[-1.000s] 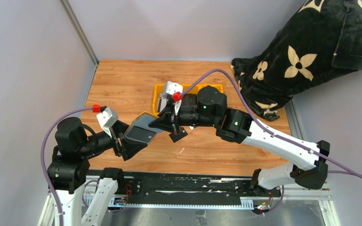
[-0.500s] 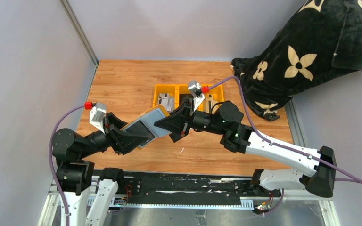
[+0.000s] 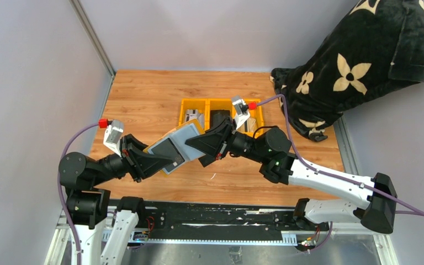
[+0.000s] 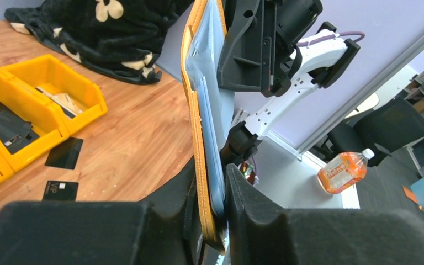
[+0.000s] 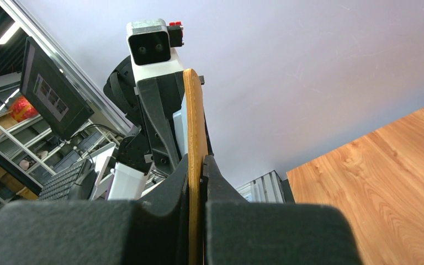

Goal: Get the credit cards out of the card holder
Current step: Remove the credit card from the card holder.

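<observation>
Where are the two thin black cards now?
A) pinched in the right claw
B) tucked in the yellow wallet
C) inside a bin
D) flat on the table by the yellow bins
D: the left wrist view shows one black card and a second black card lying flat on the table beside the yellow bins; left claw and right claw grip only the wallet.

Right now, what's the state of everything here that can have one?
Mustard-yellow leather wallet: open, held in the air by both grippers.
Thin black cards: two, out, flat on the wooden table.
Left gripper: shut on the wallet.
Right gripper: shut on the wallet's edge.
Yellow plastic bins: holding items.
</observation>
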Robot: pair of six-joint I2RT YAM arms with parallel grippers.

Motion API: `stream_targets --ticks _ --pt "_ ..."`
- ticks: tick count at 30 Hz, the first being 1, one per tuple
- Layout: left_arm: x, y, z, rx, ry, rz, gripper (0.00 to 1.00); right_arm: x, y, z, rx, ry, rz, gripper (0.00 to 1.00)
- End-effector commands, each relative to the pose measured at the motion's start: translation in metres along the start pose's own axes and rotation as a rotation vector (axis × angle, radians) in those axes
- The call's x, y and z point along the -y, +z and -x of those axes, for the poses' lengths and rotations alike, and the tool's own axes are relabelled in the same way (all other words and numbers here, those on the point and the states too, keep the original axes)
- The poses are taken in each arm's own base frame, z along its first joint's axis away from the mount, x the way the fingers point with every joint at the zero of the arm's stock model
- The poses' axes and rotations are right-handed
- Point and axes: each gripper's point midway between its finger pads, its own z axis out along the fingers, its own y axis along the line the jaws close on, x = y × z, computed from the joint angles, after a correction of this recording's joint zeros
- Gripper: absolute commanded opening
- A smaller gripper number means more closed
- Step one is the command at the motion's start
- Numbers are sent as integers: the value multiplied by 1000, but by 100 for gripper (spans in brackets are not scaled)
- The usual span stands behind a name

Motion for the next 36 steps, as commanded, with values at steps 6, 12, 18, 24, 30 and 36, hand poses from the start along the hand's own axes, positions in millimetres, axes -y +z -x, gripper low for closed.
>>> stream_targets --ticks 6,12,18,24,30,36 --pt "11 -1 -2 -42 6 -59 9 8 -9 23 98 15 -37 0" --pt "-4 0 -2 -45 20 13 0 32 -12 19 -16 47 -96 35" --pt "-48 -5 -22 -166 0 197 0 33 -23 37 -112 -98 -191 51" --pt "-95 -14 -34 -284 14 379 0 23 -19 40 -155 -109 -164 51" --pt "-114 -19 -36 -315 22 455 0 17 -1 0 -300 46 -7 48" --pt "-89 -10 -35 -308 4 317 0 31 8 -28 -370 152 35 48"
